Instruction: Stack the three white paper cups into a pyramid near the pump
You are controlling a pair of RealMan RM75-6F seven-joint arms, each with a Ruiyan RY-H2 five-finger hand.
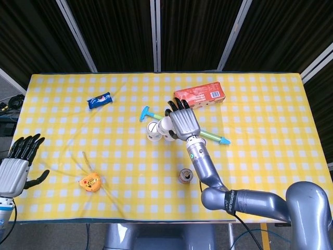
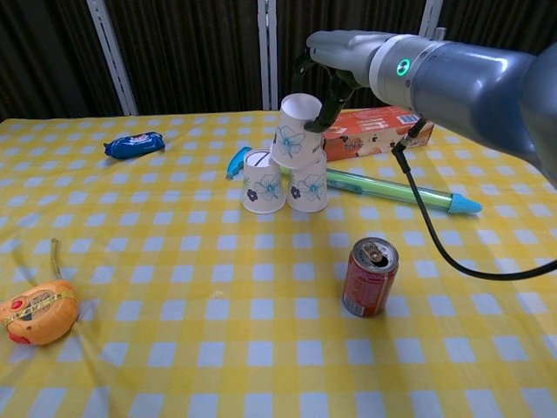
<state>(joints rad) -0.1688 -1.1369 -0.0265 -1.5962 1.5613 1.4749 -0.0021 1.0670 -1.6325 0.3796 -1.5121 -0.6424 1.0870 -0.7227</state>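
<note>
Two white paper cups with blue flower prints stand upside down, side by side. A third cup sits on top of them, slightly tilted. My right hand reaches in from the right and grips this top cup, fingers against its far right side. In the head view the right hand covers part of the cups. The green and blue pump lies just behind and to the right of the stack. My left hand hovers open off the table's near left corner.
A red carton lies behind the pump. An opened red soda can stands in front of the stack. A blue snack pack lies at the far left, an orange tape measure at the near left.
</note>
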